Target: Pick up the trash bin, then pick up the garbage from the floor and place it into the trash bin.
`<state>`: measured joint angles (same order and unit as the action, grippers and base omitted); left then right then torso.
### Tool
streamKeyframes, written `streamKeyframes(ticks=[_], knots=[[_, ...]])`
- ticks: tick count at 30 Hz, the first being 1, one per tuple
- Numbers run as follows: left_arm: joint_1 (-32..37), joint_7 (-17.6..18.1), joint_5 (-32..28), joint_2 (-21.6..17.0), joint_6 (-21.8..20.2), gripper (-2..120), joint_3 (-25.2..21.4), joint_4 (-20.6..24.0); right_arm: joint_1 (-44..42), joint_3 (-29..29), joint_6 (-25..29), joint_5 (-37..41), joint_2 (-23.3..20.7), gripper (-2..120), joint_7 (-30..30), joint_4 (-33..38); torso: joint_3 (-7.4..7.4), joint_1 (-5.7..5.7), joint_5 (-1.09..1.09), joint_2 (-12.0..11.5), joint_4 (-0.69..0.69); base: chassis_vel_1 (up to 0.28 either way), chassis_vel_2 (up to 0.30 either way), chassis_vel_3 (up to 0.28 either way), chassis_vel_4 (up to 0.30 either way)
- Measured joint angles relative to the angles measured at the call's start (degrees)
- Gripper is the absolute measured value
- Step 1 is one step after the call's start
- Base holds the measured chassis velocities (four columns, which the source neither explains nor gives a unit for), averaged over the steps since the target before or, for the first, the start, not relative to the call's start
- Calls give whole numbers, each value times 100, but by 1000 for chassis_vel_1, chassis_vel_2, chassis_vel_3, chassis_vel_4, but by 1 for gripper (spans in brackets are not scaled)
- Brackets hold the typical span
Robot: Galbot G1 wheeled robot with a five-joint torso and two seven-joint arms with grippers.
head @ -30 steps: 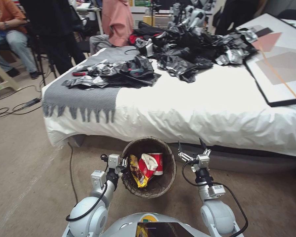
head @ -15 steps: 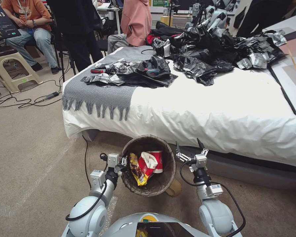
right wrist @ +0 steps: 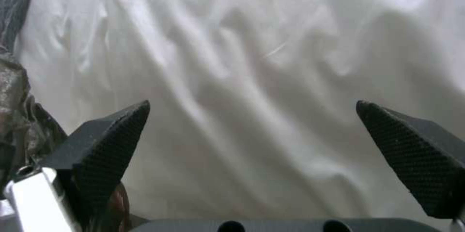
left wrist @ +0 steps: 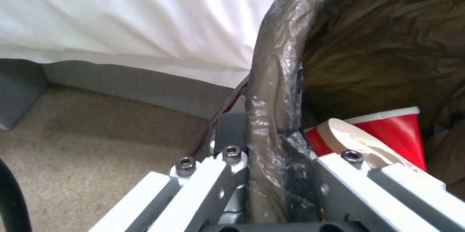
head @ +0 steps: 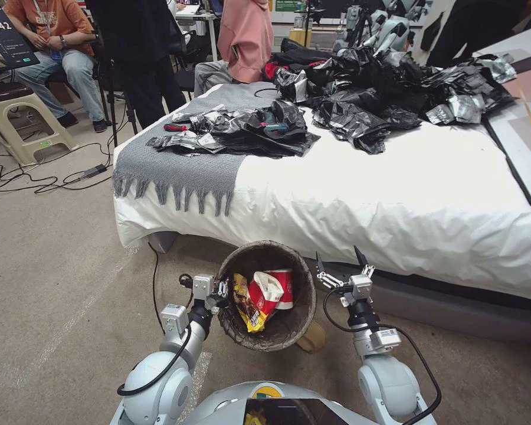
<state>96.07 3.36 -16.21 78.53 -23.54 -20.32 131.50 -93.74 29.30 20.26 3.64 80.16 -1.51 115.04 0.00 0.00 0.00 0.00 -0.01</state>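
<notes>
Two grippers up in front of the bed (head: 360, 200), one loaded, one idle. Left gripper (head: 223, 293) is clamped on the near-left rim of the trash bin (head: 298, 277); in the left wrist view the fingers (left wrist: 348, 184) sit either side of the brown liner (left wrist: 274, 116), pinched tight on the rim. Bin hangs just short of the bed's white sheet edge, mouth tilted toward the robot. Inside the bin: red-and-white paper cup (head: 280, 289), a second, crushed one lying against it, yellow snack wrapper (head: 246, 307) on the side nearest the left gripper. Brown paper bag (head: 312, 337) pokes out from under the bin on the carpet, bed side to the right. Right gripper (head: 340, 264) hovers just right of the bin, not touching it, pads (right wrist: 109, 141) spread wide with nothing between them, pointed at the hanging sheet. Glossy black plastic bags (head: 360, 94) are heaped on top of the bed, well apart from the bin.
</notes>
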Motion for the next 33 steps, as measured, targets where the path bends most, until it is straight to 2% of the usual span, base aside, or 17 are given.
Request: streamKeyframes(ticks=[11, 24, 29, 33], knots=[[-15, -6, 0, 6, -4, 0, 2, 3, 64, 2, -27, 6, -5, 100, -7, -41, 0, 0, 0, 0, 1, 40, 36, 37, 37], [-18, -6, 13, 6, 8, 0, 13, 4, 66, 9, -38, 6, -15, 100, -17, -50, 0, 0, 0, 0, 0, 92, 102, 101, 104], [-35, -17, 24, 6, 96, 0, -4, -14, 44, 20, -38, -6, -18, 100, -17, -84, 0, 0, 0, 0, 4, 100, 115, 110, 106], [-54, -18, 35, 7, 108, 0, 9, -37, 24, 48, -43, -37, -23, 100, -17, -114, 0, 0, 0, 0, -1, 26, 42, 41, 27]])
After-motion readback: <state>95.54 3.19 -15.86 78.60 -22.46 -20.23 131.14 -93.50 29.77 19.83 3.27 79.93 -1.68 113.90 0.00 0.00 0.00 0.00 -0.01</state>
